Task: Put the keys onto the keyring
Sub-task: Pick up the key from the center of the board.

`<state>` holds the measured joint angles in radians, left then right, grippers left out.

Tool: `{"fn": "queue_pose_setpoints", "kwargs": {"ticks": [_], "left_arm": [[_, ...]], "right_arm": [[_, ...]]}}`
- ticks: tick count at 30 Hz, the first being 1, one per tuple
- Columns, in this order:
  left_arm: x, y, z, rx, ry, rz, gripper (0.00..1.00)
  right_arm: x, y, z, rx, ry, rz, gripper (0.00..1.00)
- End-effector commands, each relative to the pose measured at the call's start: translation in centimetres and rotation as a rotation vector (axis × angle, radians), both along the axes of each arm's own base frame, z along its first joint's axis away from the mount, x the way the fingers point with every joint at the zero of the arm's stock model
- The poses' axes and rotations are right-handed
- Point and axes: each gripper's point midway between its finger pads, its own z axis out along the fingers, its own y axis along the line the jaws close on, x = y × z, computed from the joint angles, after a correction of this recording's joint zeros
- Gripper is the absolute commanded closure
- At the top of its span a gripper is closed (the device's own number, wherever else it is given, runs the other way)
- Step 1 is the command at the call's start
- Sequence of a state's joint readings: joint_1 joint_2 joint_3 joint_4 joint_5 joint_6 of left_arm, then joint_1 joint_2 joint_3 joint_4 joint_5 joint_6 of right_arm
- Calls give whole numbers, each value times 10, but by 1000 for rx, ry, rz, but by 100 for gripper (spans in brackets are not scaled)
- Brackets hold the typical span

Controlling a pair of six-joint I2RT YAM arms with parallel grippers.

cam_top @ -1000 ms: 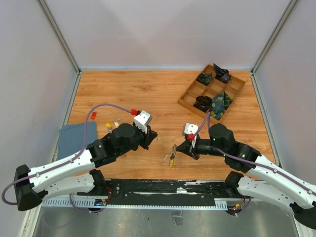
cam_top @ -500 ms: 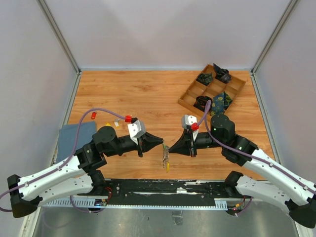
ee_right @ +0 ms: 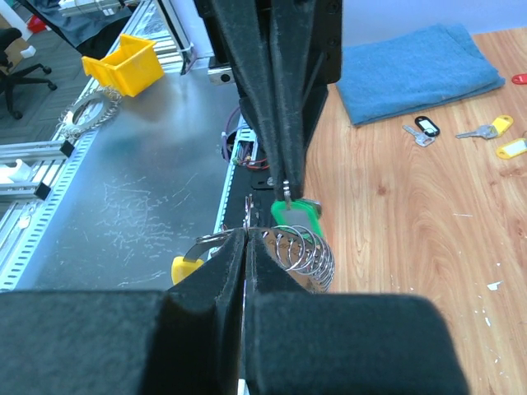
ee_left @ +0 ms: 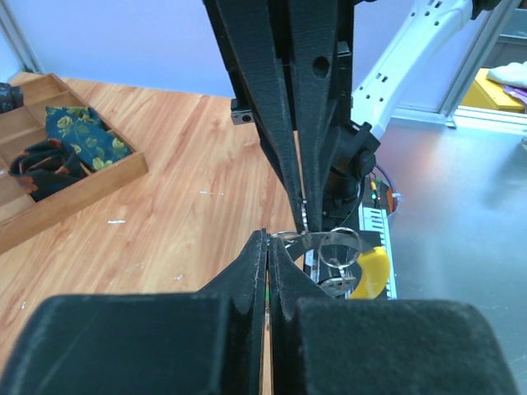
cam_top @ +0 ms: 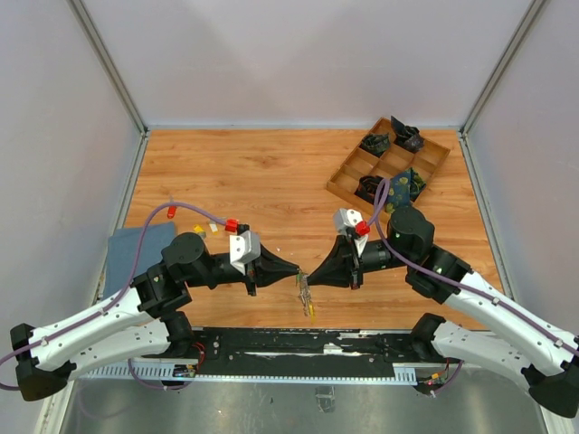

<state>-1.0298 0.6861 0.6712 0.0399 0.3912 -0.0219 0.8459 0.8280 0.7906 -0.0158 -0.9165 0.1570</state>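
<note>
My right gripper (cam_top: pixel 313 272) (ee_right: pixel 245 234) is shut on the keyring (cam_top: pixel 306 294), a silver wire loop with several small rings (ee_right: pixel 306 251) and a yellow sleeve (ee_right: pixel 184 268). The keyring hangs below the tips over the table's front edge, and its yellow sleeve (ee_left: pixel 370 276) also shows in the left wrist view. My left gripper (cam_top: pixel 294 269) (ee_left: pixel 268 237) is shut on a key with a green plastic head (ee_right: pixel 296 216). It holds the key tip to tip against the right gripper, right at the keyring. Other keys (cam_top: pixel 201 228) lie loose on the table at the left.
A blue cloth (cam_top: pixel 136 253) lies at the left edge. A wooden divided tray (cam_top: pixel 387 172) with dark rolled fabric stands at the back right. Loose keys with black (ee_right: pixel 426 126), yellow (ee_right: pixel 494 127) and red (cam_top: pixel 171 212) heads lie near the cloth. The metal base rail (cam_top: pixel 298 348) runs below the grippers.
Both arms swung inward and rose until their tips met near the front edge. The keyring moved left with the right gripper, and the left gripper came to it from the left.
</note>
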Motion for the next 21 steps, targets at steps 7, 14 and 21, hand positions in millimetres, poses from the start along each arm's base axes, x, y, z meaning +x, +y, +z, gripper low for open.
{"fn": "queue_pose_setpoints", "kwargs": {"ticks": [7, 14, 21], "left_arm": [[-9, 3, 27, -65, -52, -41, 100], [-9, 3, 29, -71, -54, -40, 100], [-7, 3, 31, -74, -54, -32, 100]], "right_arm": [[12, -3, 14, 42, 12, -68, 100], [15, -3, 6, 20, 39, -85, 100], [15, -2, -1, 3, 55, -82, 100]]}}
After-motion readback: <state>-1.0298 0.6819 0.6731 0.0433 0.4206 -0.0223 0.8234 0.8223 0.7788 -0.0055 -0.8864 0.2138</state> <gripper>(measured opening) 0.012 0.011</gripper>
